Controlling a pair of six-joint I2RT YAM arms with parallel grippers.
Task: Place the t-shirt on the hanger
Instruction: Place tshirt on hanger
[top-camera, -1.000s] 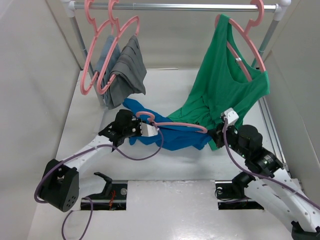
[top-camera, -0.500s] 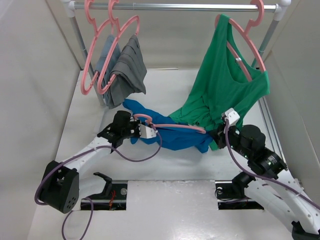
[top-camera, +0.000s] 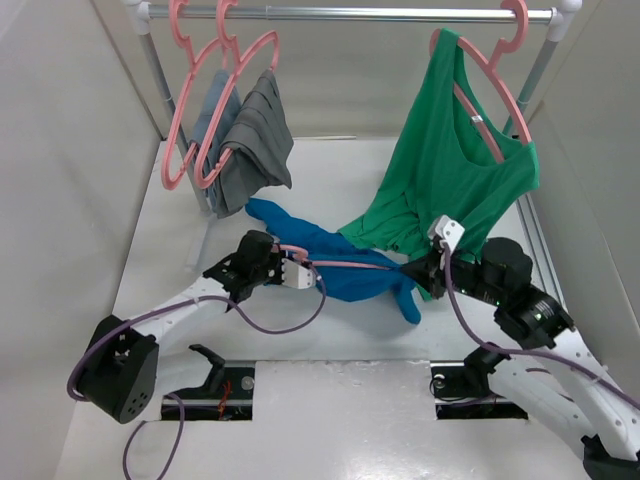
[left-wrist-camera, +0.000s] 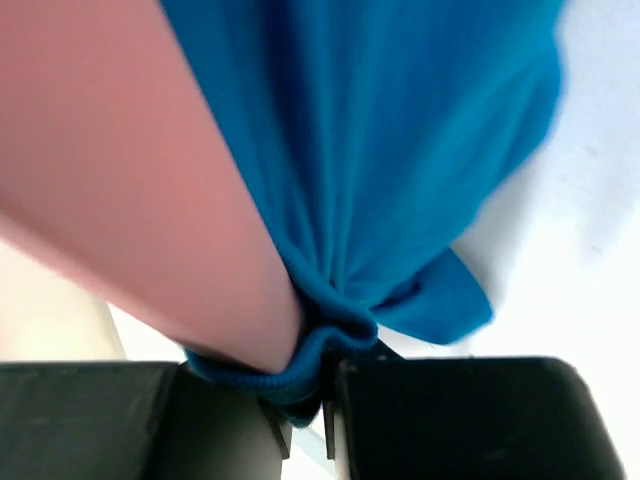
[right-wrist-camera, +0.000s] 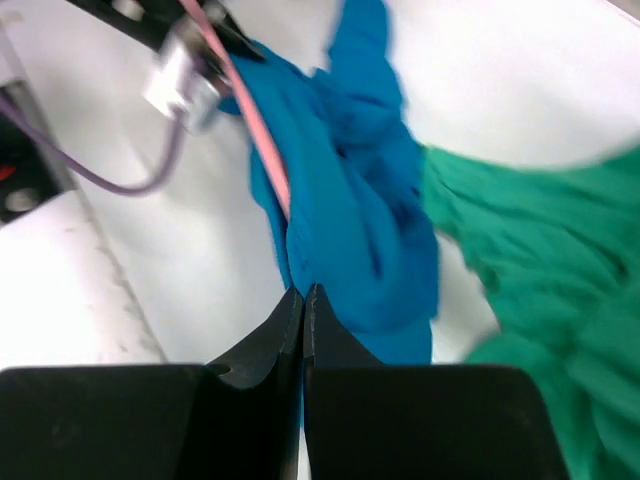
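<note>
The blue t-shirt (top-camera: 345, 280) lies bunched on the white table between my two grippers. The pink hanger (top-camera: 350, 263) lies across it, its hook at the left. My left gripper (top-camera: 297, 266) is shut on the t-shirt's ribbed collar (left-wrist-camera: 310, 350), and the hanger (left-wrist-camera: 130, 150) presses against that collar. My right gripper (top-camera: 412, 268) is shut on the t-shirt's fabric (right-wrist-camera: 370, 230) at the hanger's right end. In the right wrist view the hanger's thin bar (right-wrist-camera: 262, 140) runs away from the closed right gripper (right-wrist-camera: 302, 295). A blue flap hangs toward the near edge.
A green sleeveless top (top-camera: 450, 170) hangs on a pink hanger from the rail (top-camera: 350, 14) at the right, its hem just behind my right gripper. Grey garments (top-camera: 250, 140) hang on pink hangers at the left. White walls close in both sides.
My right gripper has moved left and a little away from the green top, dragging blue fabric with it. A blue flap now hangs nearer the front. The left gripper shifted slightly right.
</note>
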